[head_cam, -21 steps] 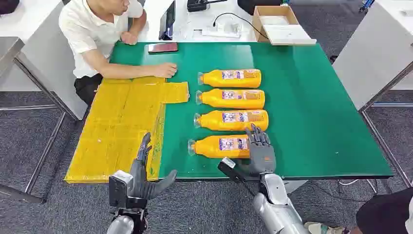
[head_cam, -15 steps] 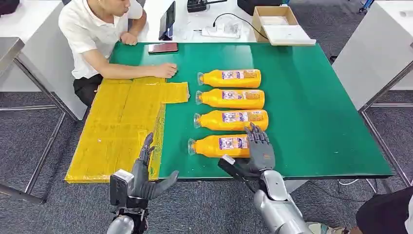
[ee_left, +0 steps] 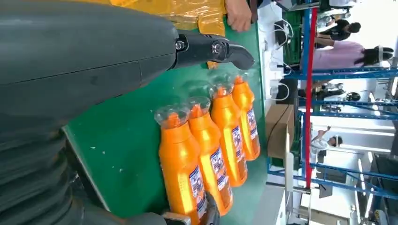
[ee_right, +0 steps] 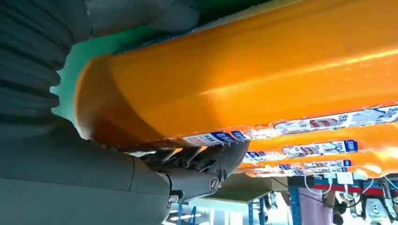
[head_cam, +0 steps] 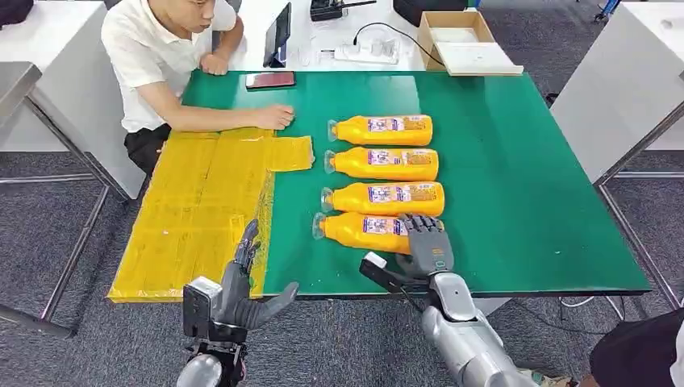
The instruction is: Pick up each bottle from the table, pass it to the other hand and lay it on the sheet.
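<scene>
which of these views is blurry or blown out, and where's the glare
Head view: sharp and evenly lit, soft sheen on the yellow sheet. Left wrist view: the background past the table is overexposed white, and the bottle caps look smeared. Right wrist view: the nearest bottle is very close, soft, with a bright glare streak along its side.

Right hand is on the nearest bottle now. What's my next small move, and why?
Probably lift it slightly. The right hand has its fingers wrapped round the base end of the nearest orange bottle, which looks close against the next bottle. The left hand waits open by the yellow sheet for the handover.
</scene>
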Controlling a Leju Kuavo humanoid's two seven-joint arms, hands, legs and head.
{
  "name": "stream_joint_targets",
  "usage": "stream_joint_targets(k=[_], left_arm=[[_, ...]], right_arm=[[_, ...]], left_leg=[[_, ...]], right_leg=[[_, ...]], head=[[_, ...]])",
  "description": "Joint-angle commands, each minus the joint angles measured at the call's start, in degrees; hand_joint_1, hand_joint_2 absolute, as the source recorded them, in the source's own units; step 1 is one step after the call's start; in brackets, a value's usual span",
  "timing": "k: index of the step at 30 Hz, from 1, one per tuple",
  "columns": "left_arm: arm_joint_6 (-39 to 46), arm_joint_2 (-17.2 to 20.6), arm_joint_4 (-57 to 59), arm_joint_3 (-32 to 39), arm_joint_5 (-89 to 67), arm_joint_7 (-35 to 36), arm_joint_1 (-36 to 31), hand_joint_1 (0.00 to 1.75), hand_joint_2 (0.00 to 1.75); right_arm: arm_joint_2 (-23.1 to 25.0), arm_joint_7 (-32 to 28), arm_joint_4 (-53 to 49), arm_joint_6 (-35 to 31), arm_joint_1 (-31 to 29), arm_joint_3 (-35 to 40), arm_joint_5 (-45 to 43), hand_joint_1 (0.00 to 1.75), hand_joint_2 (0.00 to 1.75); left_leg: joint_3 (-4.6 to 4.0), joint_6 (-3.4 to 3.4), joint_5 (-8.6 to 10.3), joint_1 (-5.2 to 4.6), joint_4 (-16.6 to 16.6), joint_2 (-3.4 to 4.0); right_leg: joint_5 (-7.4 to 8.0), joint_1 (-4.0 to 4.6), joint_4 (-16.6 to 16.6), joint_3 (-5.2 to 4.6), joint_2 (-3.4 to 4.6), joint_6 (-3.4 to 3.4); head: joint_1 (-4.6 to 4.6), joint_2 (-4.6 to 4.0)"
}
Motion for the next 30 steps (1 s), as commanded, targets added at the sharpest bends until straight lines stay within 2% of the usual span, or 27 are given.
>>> stream_joint_targets(k=[1, 6, 12, 13, 15, 17, 19, 22, 23, 30], left_arm=[[-0.46, 0.34, 3.07, 0.03, 0.53, 0.45, -1.73, 0.0, 1.75], [-4.39, -0.05, 3.46, 0.86, 5.82, 3.41, -2.12, 0.0, 1.75], [-4.24, 0.25, 3.21, 1.05, 5.99, 3.34, -2.4, 0.0, 1.75], [-4.12, 0.34, 3.2, 1.08, 6.06, 3.23, -2.56, 0.0, 1.75], [-3.45, 0.53, 3.11, 0.96, 6.12, 2.4, -2.69, 0.0, 1.75], [-0.92, 0.35, 2.89, 1.25, 6.33, 0.75, -2.35, 0.0, 1.75], [2.09, -0.22, 3.13, 1.82, 8.03, 0.61, -2.04, 0.0, 1.75], [6.96, -0.98, 4.35, 2.26, 12.51, 1.25, -2.45, 0.0, 1.75], [7.7, -0.73, 4.67, 1.81, 13.45, 1.27, -2.7, 0.0, 1.75], [12.88, -0.75, 4.97, 0.44, 17.26, -0.1, -3.31, 0.0, 1.75]], right_arm=[[-0.95, 0.15, 5.71, 2.64, -1.26, 2.24, -0.93, 1.75, 1.75], [-1.72, 0.7, 7.4, 5.79, -2.2, 2.83, -2.63, 1.75, 1.75], [-1.77, -0.43, 8.33, 7.08, -1.33, 1.93, -5.37, 1.75, 1.75], [-1.59, -2.5, 7.98, 7.44, -0.86, 1.54, -7.15, 1.75, 1.75], [-0.7, -10.81, 5.96, 8.55, 0.65, -0.82, -14.28, 1.75, 1.75], [0.74, -21.65, 0.87, 9.17, 3.72, -2.13, -23.39, 1.75, 1.75], [2.22, -28.06, -6.57, 10.05, 7.39, -1.88, -31.45, 1.75, 1.75], [3.49, -30.45, -20.12, 7.05, 12.86, 1.05, -40.1, 1.75, 1.75], [3.41, -29.29, -23.49, 6.82, 13.86, 2.38, -41.57, 1.75, 1.75], [4.79, -31.97, -36.74, 0.51, 17.08, 4.77, -50.43, 1.75, 1.75]], left_leg=[[0.23, -0.07, -0.04, 0.03, -0.09, -0.03], [0.23, -0.08, -0.04, 0.06, -0.08, -0.06], [0.37, -0.09, -0.01, 0.07, -0.1, -0.13], [0.42, -0.07, -0.02, 0.05, -0.08, -0.1], [0.48, -0.05, -0.02, 0.05, -0.06, -0.11], [0.53, -0.07, -0.01, 0.07, -0.08, -0.14], [0.64, -0.13, -0.01, 0.11, -0.18, -0.16], [0.82, -0.18, -0.22, 0.13, -0.16, 0.14], [0.77, -0.1, -0.24, 0.09, -0.07, 0.18], [0.23, -0.06, -0.22, 0.12, 0.03, 0.08]], right_leg=[[-0.07, 0.05, -0.08, 0.25, -0.12, -0.1], [-0.06, 0.07, -0.1, 0.27, -0.14, -0.1], [-0.05, 0.09, -0.16, 0.42, -0.22, -0.11], [-0.05, 0.07, -0.12, 0.44, -0.17, -0.08], [-0.06, 0.06, -0.11, 0.5, -0.17, -0.08], [-0.06, 0.08, -0.15, 0.55, -0.21, -0.1], [-0.07, 0.13, -0.24, 0.69, -0.29, -0.18], [-0.08, 0.16, -0.19, 0.72, -0.03, -0.22], [-0.06, 0.11, -0.1, 0.66, 0.06, -0.13], [-0.14, 0.13, 0.09, 0.21, -0.02, -0.13]], head=[[0.0, -0.02], [0.02, 0.0], [0.02, 0.0], [0.0, 0.0], [0.02, 0.0], [0.02, -0.02], [0.04, 0.0], [0.02, -0.02], [0.02, 0.0], [0.0, 0.0]])
